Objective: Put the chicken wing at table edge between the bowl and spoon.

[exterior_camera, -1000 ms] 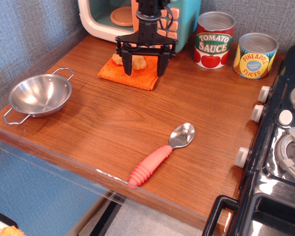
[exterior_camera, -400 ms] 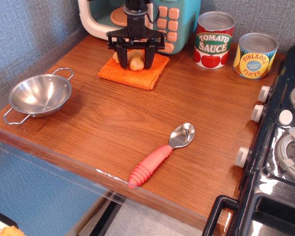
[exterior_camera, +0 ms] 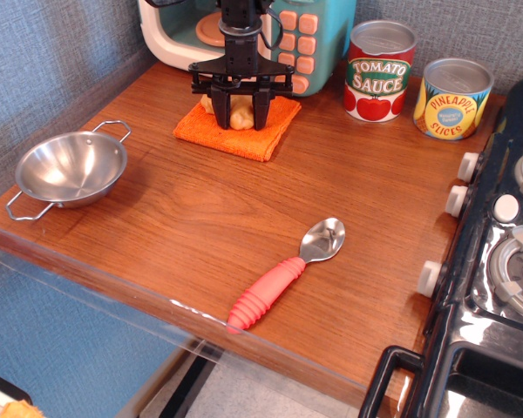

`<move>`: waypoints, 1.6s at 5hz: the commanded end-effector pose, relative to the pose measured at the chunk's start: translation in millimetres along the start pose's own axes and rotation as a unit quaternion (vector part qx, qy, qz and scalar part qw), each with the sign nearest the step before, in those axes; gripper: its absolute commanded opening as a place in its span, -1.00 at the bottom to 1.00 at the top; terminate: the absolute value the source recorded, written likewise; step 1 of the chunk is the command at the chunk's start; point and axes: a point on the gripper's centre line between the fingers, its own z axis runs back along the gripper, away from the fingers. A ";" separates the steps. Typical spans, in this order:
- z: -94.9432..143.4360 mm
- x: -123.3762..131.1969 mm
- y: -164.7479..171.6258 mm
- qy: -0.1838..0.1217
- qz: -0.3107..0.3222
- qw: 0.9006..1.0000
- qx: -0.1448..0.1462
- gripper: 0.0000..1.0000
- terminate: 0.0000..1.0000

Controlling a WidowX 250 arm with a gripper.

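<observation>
Black gripper at the back of the table, matte fingers pressed against either side of the chicken wing, clamped on it over the orange cloth. Nearest the front edge, spoon lying at a slant: chunky ribbed coral-pink handle tip at the lip of the table, polished metal head pointing inward. Smooth brown wood-grain surface with a straight front edge, bare across the middle. Off to the left and a little farther back, bowl: round, shiny stainless steel, two thin wire loop handles, well apart from the spoon. Farther still, flat nubby cloth, squarish, one corner toward the viewer, the lumpy golden-tan glossy wing resting on it between the black fingers. Behind that, teal and cream toy microwave with coral buttons. To the right at the back, two ribbed-lid cans standing upright: tomato sauce can and pineapple slices can, near each other. Along the right side, glossy black stove with pale round knobs.
</observation>
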 end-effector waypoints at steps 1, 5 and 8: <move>110.5 -28.5 21.1 -0.106 -0.064 0.991 -0.042 -1.00 -1.00; 39.5 -153.1 74.2 -0.049 -0.213 0.975 0.041 -1.00 -1.00; 57.5 -158.8 73.9 -0.046 -0.236 0.971 0.010 1.00 -1.00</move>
